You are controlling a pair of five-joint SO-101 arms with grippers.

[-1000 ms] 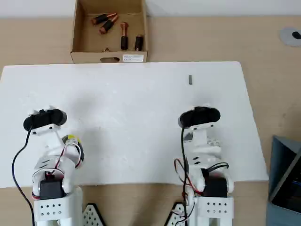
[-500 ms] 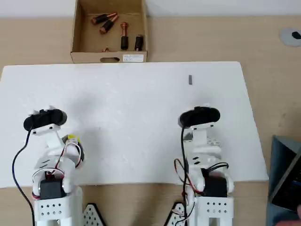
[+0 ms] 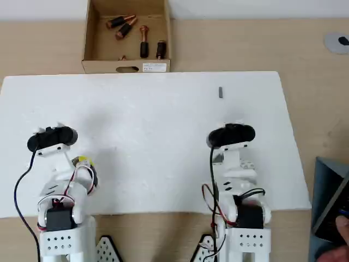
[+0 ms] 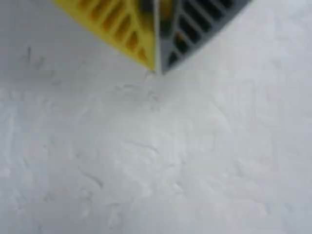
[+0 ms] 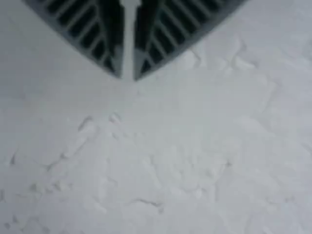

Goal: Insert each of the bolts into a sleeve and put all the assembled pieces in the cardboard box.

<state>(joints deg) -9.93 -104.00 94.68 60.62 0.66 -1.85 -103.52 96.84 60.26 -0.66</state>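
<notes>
The left arm's (image 3: 57,169) jaws, 1 yellow and 1 grey, are closed tip to tip with nothing between them, hanging just over the white foam sheet (image 3: 152,136). The right arm's (image 3: 234,174) jaws, both grey, are also drawn together, with only a thin slit between them, and hold nothing. In the last second neither arm has shifted: both sit folded back at the near edge of the sheet, left and right, well apart from each other and from the cardboard box (image 3: 86,49).

The box stands on the wooden worktop (image 3: 234,43), just beyond the sheet's far edge. It holds 4 assembled pieces (image 3: 144,42), copper bolts in dark sleeves. A 5th copper bit against the near wall is too hidden to identify. None of these has moved either. A small dark piece (image 3: 221,92) lies alone on the sheet ahead of the right arm, in the same spot as before. Whether it is a spare sleeve or something else, I cannot tell.

The 1 real change is a person's hand (image 3: 339,240) that has come into the near right corner by a dark grey bin (image 3: 327,196), touching none of the task's things. I judge the work finished or nearly so: the arms look parked, and no loose bolt remains to pair with that small piece
</notes>
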